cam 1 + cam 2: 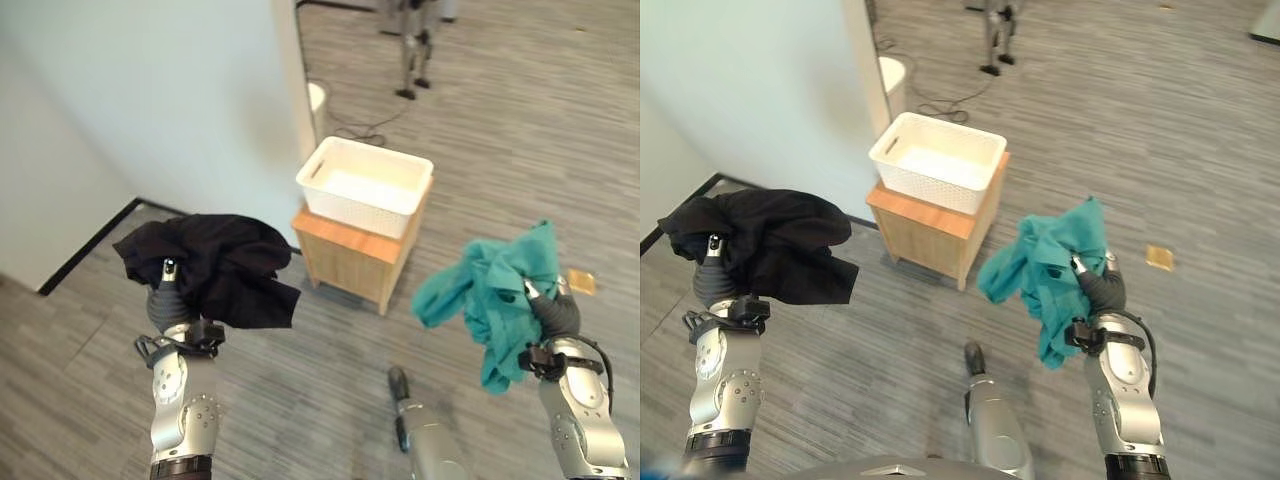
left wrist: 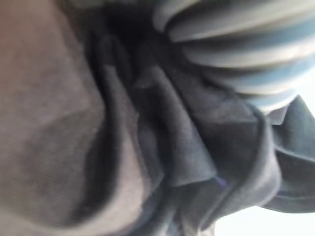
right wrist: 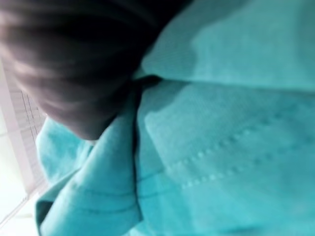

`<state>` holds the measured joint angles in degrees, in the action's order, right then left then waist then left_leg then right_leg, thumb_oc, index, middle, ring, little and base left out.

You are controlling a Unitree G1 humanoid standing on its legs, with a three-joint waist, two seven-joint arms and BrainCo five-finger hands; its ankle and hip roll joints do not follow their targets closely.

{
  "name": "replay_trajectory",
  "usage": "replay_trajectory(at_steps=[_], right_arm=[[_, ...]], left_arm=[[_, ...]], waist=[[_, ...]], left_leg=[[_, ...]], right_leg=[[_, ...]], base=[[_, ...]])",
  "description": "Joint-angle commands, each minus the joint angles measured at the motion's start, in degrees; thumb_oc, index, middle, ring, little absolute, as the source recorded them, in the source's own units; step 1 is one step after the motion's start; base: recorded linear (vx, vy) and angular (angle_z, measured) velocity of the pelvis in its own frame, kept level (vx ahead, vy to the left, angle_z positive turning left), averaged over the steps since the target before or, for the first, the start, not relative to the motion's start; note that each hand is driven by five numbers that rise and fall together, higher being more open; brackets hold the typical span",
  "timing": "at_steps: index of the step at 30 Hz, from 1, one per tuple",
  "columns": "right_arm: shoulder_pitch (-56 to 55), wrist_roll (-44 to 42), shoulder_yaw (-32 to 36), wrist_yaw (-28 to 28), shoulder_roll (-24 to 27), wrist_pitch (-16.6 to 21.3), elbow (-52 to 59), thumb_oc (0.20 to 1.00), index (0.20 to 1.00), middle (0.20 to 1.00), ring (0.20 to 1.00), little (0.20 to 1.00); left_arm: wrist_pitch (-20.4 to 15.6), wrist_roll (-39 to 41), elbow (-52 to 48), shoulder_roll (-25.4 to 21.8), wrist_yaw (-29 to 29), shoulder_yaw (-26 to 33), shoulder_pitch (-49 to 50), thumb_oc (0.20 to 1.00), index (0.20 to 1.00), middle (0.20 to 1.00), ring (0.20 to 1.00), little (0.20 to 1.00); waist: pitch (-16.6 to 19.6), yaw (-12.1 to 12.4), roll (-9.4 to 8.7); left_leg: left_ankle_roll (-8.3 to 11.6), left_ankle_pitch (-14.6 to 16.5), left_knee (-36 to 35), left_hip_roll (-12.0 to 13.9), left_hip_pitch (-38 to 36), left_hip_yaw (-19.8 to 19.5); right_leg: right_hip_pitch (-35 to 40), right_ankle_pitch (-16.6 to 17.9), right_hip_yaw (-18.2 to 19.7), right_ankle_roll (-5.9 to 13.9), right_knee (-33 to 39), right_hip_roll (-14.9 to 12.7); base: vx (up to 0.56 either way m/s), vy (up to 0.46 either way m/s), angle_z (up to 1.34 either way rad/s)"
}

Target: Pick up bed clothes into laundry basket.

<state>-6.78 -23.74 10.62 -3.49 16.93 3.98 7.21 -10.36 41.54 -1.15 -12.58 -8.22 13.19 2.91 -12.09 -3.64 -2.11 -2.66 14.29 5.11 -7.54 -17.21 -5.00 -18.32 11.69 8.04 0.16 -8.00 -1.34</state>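
My left hand (image 1: 168, 290) is raised at the left, shut on a black garment (image 1: 225, 265) that drapes over it and hangs toward the middle; the same black cloth (image 2: 162, 147) bunches close in the left wrist view. At the right, my right hand (image 1: 545, 305) is shut on a teal garment (image 1: 495, 290), which hangs in folds (image 3: 206, 147) from the hand. A white laundry basket (image 1: 365, 185) with nothing in it sits ahead of both hands, between them, on a low wooden stand (image 1: 355, 255).
A white wall (image 1: 150, 110) with a dark baseboard runs along the left, ending at a corner just behind the basket. A small white bin (image 1: 317, 100) stands past that corner. A tan square (image 1: 581, 281) lies on the grey plank floor at the right.
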Motion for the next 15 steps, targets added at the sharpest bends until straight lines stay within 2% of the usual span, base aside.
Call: replay_trajectory(at_steps=[1, 2, 3, 5, 7, 8, 9, 10, 12, 13, 14, 15], right_arm=[[4.49, -0.76, 2.75, 1.32, 1.88, 4.23, 3.47, 0.200, 0.200, 0.200, 0.200, 0.200], [5.50, -1.55, 3.19, 0.69, 2.87, 4.99, 3.32, 0.200, 0.200, 0.200, 0.200, 0.200], [5.62, -1.59, 3.27, 0.69, 2.89, 5.04, 3.23, 0.200, 0.200, 0.200, 0.200, 0.200], [6.67, -2.58, 3.17, 0.12, 3.99, 5.24, 3.16, 0.200, 0.200, 0.200, 0.200, 0.200], [6.54, -2.60, 3.45, 0.03, 4.00, 5.03, 3.35, 0.200, 0.200, 0.200, 0.200, 0.200], [6.28, -2.81, 4.13, -0.22, 3.95, 4.56, 3.62, 0.200, 0.200, 0.200, 0.200, 0.200], [5.97, -2.86, 4.18, -0.18, 4.01, 4.35, 3.74, 0.200, 0.200, 0.200, 0.200, 0.200], [5.87, -2.58, 4.06, -0.32, 4.04, 4.49, 3.84, 0.200, 0.200, 0.200, 0.200, 0.200], [5.78, -1.46, 3.43, -0.42, 4.65, 4.42, 3.68, 0.200, 0.200, 0.200, 0.200, 0.200], [5.78, -1.43, 3.41, -0.44, 4.68, 4.44, 3.65, 0.200, 0.200, 0.200, 0.200, 0.200], [6.91, -0.47, 2.34, -0.39, 5.60, 4.32, 3.17, 0.200, 0.200, 0.200, 0.200, 0.200], [7.38, -0.05, 1.79, -0.08, 5.73, 4.29, 3.23, 0.200, 0.200, 0.200, 0.200, 0.200]], left_arm=[[-3.85, -0.34, -4.68, -4.63, 3.58, 1.17, -3.79, 0.200, 0.200, 0.200, 0.200, 0.200], [-4.00, 1.22, -4.20, -4.09, 3.86, 0.51, -4.70, 0.200, 0.200, 0.200, 0.200, 0.200], [-4.03, 1.27, -4.13, -4.13, 3.88, 0.47, -4.85, 0.200, 0.200, 0.200, 0.200, 0.200], [-4.01, 2.74, -3.60, -3.49, 3.20, -0.52, -5.75, 0.200, 0.200, 0.200, 0.200, 0.200], [-3.84, 2.82, -3.75, -3.36, 3.17, -0.60, -5.47, 0.200, 0.200, 0.200, 0.200, 0.200], [-3.17, 2.90, -3.46, -3.26, 3.21, -0.68, -4.90, 0.200, 0.200, 0.200, 0.200, 0.200], [-2.93, 2.88, -3.41, -3.45, 3.44, -0.88, -4.55, 0.200, 0.200, 0.200, 0.200, 0.200], [-2.88, 2.47, -2.88, -3.56, 3.33, -1.08, -4.20, 0.200, 0.200, 0.200, 0.200, 0.200], [-2.94, 2.26, -2.41, -3.92, 3.29, -1.21, -3.93, 0.200, 0.200, 0.200, 0.200, 0.200], [-2.96, 2.25, -2.38, -3.89, 3.29, -1.23, -3.92, 0.200, 0.200, 0.200, 0.200, 0.200], [-3.36, 1.96, -2.23, -4.28, 3.15, -0.82, -3.99, 0.200, 0.200, 0.200, 0.200, 0.200], [-3.41, 1.79, -1.93, -4.30, 3.06, -0.80, -3.88, 0.200, 0.200, 0.200, 0.200, 0.200]], waist=[[1.70, -0.04, 0.28], [0.85, 0.19, -0.36], [0.77, -0.02, -0.33], [-1.18, 0.58, -2.14], [-1.31, 0.78, -2.44], [-0.99, 0.87, -2.44], [-0.66, 1.25, -2.60], [-0.29, 1.58, -1.63], [-0.06, 2.38, -0.59], [-0.04, 2.38, -0.61], [-0.16, 3.41, 0.25], [-0.08, 3.52, 0.45]], left_leg=[[0.99, -11.73, -3.72, 6.05, 11.19, 2.02], [2.66, -13.36, 4.89, 6.51, 15.41, 2.59], [2.73, -12.97, 5.99, 6.48, 16.10, 2.32], [3.24, -15.01, 19.42, 6.49, 23.92, 2.69], [2.83, -15.11, 19.17, 7.07, 25.82, 3.82], [2.61, -15.15, 13.29, 9.67, 28.97, 7.36], [2.76, -15.73, 10.11, 9.83, 28.38, 8.02], [3.71, -19.08, 4.07, 10.17, 28.50, 9.04], [4.40, -22.79, -1.59, 10.24, 28.84, 8.48], [4.42, -23.12, -2.17, 10.19, 28.53, 8.52], [5.76, -25.68, -5.30, 9.94, 29.05, 7.29], [6.09, -25.55, -5.01, 10.05, 28.64, 7.30]], right_leg=[[11.73, -8.63, -2.14, 3.79, 1.83, 0.23], [13.40, -9.18, -3.67, 2.41, 2.85, -0.38], [13.36, -9.13, -3.94, 2.38, 2.92, -0.43], [16.28, -10.01, -6.41, 0.54, 3.86, -1.00], [17.25, -10.37, -7.05, 0.48, 4.26, -1.41], [19.42, -11.06, -8.00, 0.90, 5.71, -2.20], [20.12, -11.04, -8.02, 0.98, 6.62, -2.48], [20.91, -11.46, -8.34, 1.08, 7.29, -1.67], [22.20, -12.14, -8.17, 1.03, 8.17, -0.97], [22.25, -12.13, -8.16, 1.01, 8.22, -1.01], [24.06, -12.90, -7.44, 0.96, 8.78, -0.80], [24.44, -13.23, -7.15, 1.00, 8.70, -0.97]], base=[[0.15, -0.217, 0.19], [0.14, -0.215, 0.23], [0.06, -0.216, 0.49], [0.06, -0.234, 0.57], [0.13, -0.109, 0.26], [0.19, -0.008, 0.15], [0.29, 0.020, 0.26], [0.24, 0.056, 0.25], [0.20, 0.072, -0.11], [0.25, 0.111, -0.30], [0.23, 0.126, -0.28], [0.30, 0.179, -0.38]])
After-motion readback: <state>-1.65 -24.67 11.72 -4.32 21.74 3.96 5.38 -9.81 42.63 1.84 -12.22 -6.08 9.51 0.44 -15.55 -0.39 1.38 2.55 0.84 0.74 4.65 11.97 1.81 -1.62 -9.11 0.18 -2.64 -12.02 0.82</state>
